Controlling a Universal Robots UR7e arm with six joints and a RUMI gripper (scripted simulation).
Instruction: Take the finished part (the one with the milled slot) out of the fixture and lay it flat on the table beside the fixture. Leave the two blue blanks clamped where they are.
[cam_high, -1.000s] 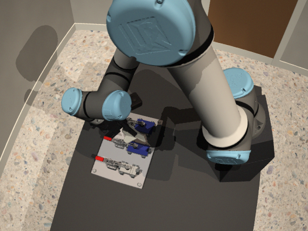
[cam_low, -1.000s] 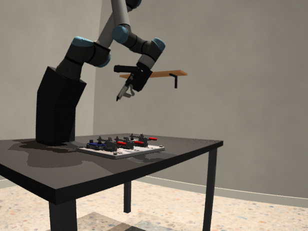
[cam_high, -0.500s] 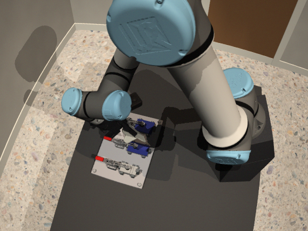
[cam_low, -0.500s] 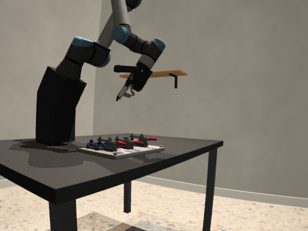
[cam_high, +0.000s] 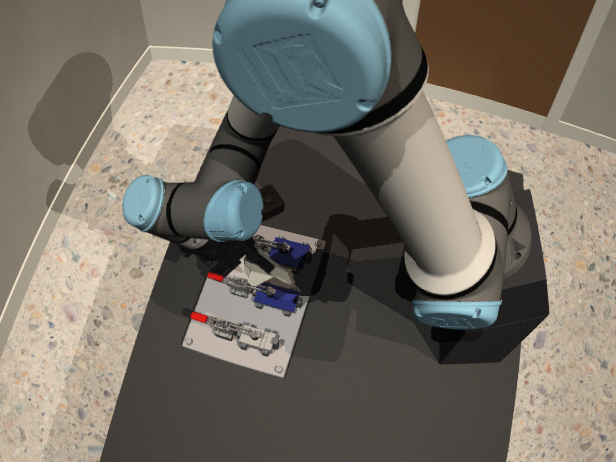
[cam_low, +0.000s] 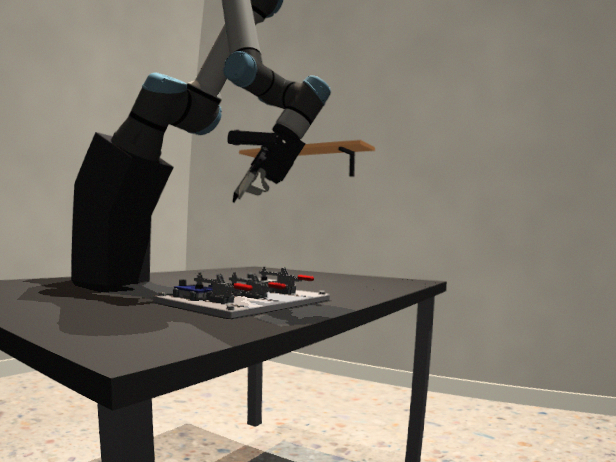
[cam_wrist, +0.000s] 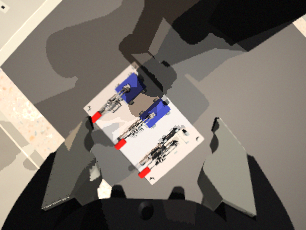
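Observation:
The grey fixture plate lies on the black table and carries three toggle clamps with red handles. Two blue blanks sit clamped in the two stations nearer the robot base. The pale grey finished part sits in the end station, and it also shows in the wrist view. My gripper hangs high above the plate, tilted downward, open and empty. In the wrist view its two fingers frame the plate. In the top view the gripper partly hides the middle of the plate.
The robot's dark pedestal stands on the table behind the plate. A wooden wall shelf is behind the gripper. The table edge runs close beyond the plate's far side.

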